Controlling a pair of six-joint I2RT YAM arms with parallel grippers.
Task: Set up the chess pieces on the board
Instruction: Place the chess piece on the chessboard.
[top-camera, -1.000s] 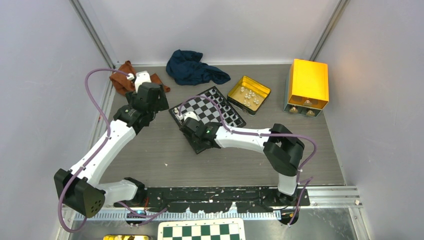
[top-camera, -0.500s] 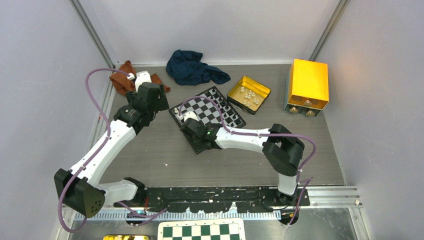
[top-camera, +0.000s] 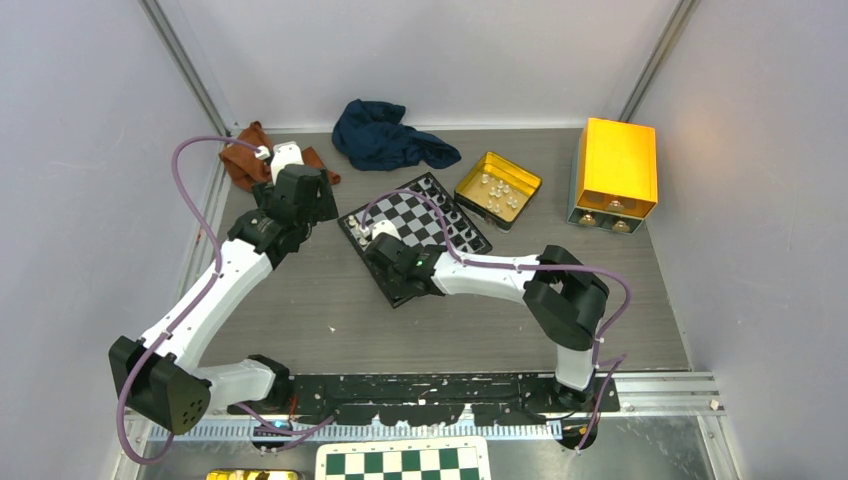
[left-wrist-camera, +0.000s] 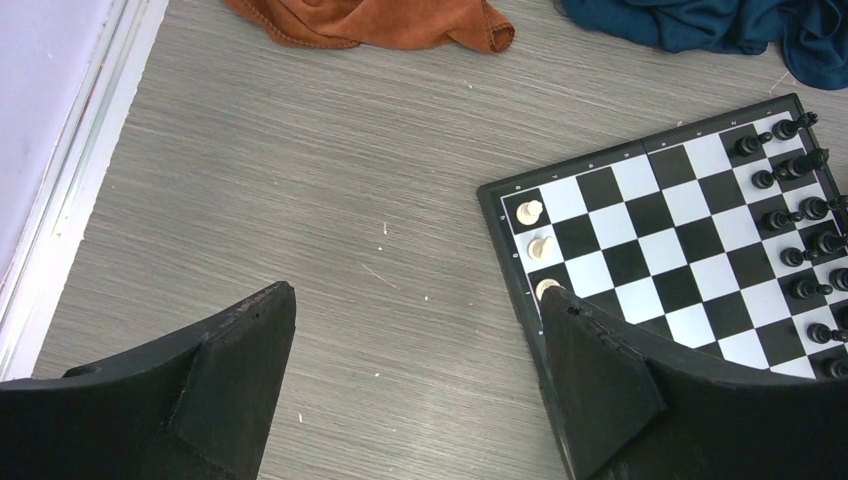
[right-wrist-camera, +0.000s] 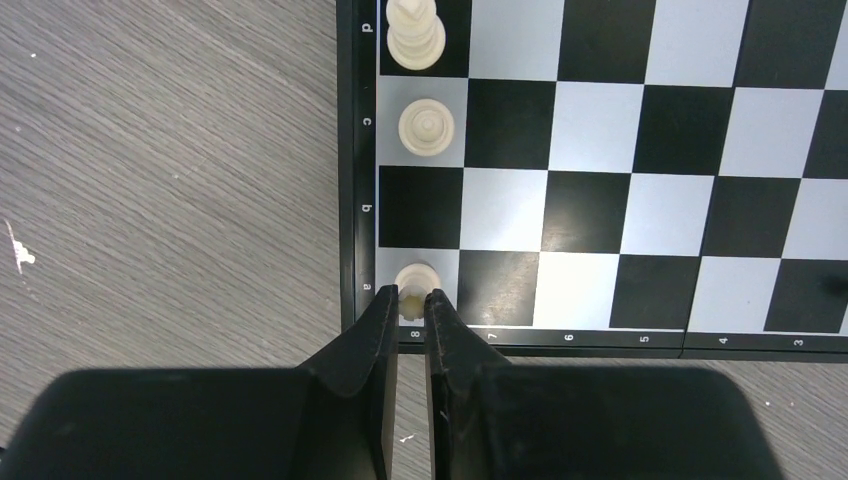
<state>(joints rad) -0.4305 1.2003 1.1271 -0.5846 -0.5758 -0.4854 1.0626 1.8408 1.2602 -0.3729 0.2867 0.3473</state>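
The board (top-camera: 418, 215) lies mid-table, and its rim (right-wrist-camera: 357, 180) runs down the right wrist view. My right gripper (right-wrist-camera: 411, 300) is shut on a cream-white chess piece (right-wrist-camera: 416, 279) that stands on the corner square. Several more white pieces (right-wrist-camera: 427, 127) stand farther along the same edge row. A double row of black pieces (left-wrist-camera: 800, 215) lines the opposite side. My left gripper (left-wrist-camera: 420, 295) hangs open over bare table just left of the board (left-wrist-camera: 660, 250), with nothing between its fingers. Its right fingertip (left-wrist-camera: 575, 330) overlaps the board's left edge in that view.
A gold tin (top-camera: 497, 186) with several white pieces sits behind the board on the right, and a yellow box (top-camera: 615, 168) stands farther right. A blue cloth (top-camera: 385, 135) and an orange cloth (top-camera: 243, 158) lie at the back. A green-and-white checkered sheet (top-camera: 400, 462) lies below the arm bases.
My right gripper has barely moved over the board's near corner, still shut on the white piece. The left arm has not moved.
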